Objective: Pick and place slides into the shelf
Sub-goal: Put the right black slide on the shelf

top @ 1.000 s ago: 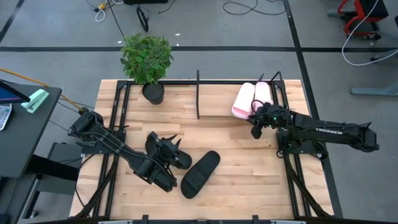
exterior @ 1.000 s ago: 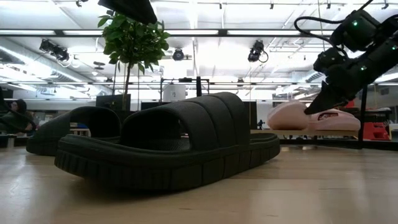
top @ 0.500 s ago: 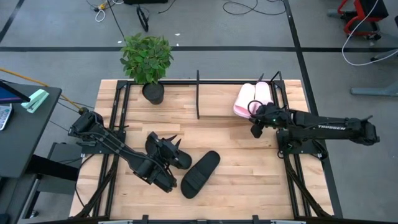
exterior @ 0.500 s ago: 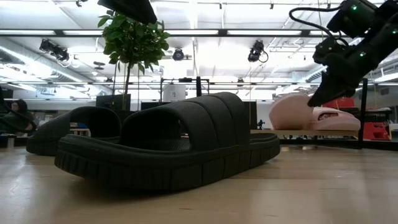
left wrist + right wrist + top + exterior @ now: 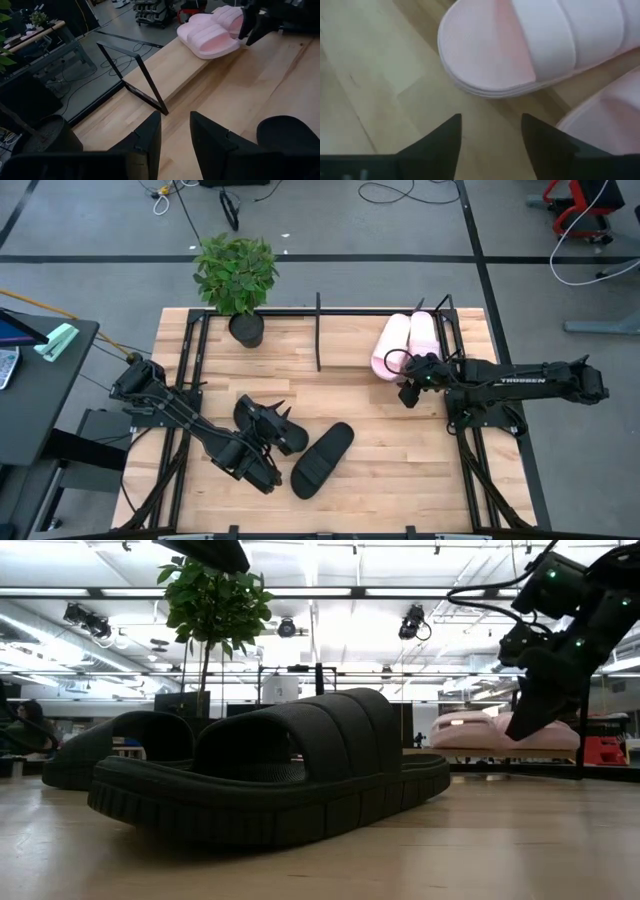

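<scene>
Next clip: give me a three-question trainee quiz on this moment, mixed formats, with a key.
1. True or false: the right gripper is holding a pink slide.
2. How many slides lie at the table's far right corner? A) one B) two C) four
3. Fill in: the two black slides lie near the ____ gripper.

Key:
1. False. Its jaws are open and empty, just short of the pink slides.
2. B. Two pink ones, side by side at the shelf.
3. Left. One black slide lies partly under that arm, the other beside it.
</scene>
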